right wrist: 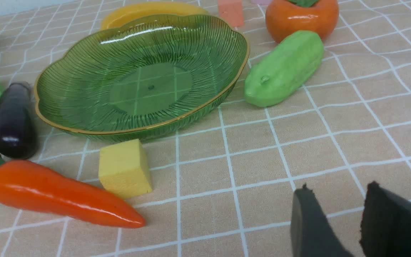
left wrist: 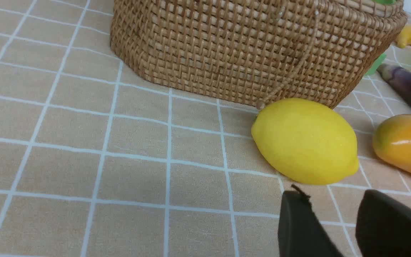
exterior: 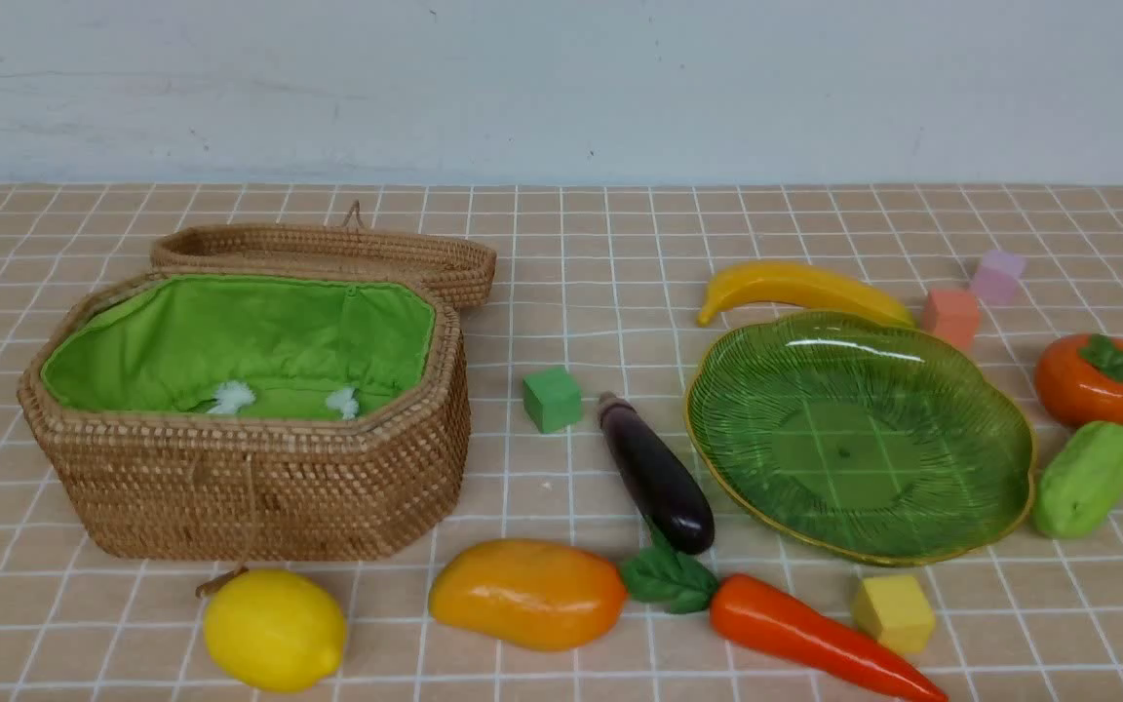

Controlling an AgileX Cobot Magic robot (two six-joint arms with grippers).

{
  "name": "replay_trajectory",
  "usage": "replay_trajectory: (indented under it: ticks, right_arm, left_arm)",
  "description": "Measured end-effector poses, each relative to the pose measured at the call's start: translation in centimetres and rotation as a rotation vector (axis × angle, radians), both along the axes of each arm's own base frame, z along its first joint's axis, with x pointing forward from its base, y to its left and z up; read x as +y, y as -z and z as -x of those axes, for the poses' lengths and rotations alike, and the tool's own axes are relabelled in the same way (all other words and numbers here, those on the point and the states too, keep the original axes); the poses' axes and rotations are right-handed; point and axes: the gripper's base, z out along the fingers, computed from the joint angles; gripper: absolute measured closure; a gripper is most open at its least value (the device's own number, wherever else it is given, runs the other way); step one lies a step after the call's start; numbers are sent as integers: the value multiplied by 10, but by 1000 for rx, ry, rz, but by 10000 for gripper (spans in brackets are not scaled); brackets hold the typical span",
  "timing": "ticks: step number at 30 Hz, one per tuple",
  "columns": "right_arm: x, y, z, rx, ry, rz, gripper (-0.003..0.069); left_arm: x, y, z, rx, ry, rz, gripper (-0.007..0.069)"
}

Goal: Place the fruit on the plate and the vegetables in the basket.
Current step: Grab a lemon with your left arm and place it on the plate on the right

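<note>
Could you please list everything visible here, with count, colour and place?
basket: 1, tan wicker, green lining, left
lid: 1, open behind basket
plate: 1, translucent green, empty, right
lemon: 1, yellow, front left
mango: 1, orange-yellow, front centre
banana: 1, yellow, behind plate
persimmon: 1, orange, far right
eggplant: 1, dark purple, left of plate
carrot: 1, orange, green leaves, right of mango
gourd: 1, light green, right of plate
cubes: 4, green, yellow, salmon, pink, centre and right
tablecloth: 1, tan, white grid, underneath
left gripper: 1, black, open, near lemon
right gripper: 1, black, open, over cloth
</note>
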Motion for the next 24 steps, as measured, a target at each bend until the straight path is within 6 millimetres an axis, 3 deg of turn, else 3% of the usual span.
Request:
replay_trajectory:
  ticks: [15, 24]
  right_arm:
    - [0, 0, 0, 0, 0, 0, 417]
    - [0, 0, 0, 0, 0, 0, 417]
  left_arm:
    - [0, 0, 0, -2, 0, 0, 386]
    - [-4, -15, -3, -87, -49, 418, 386]
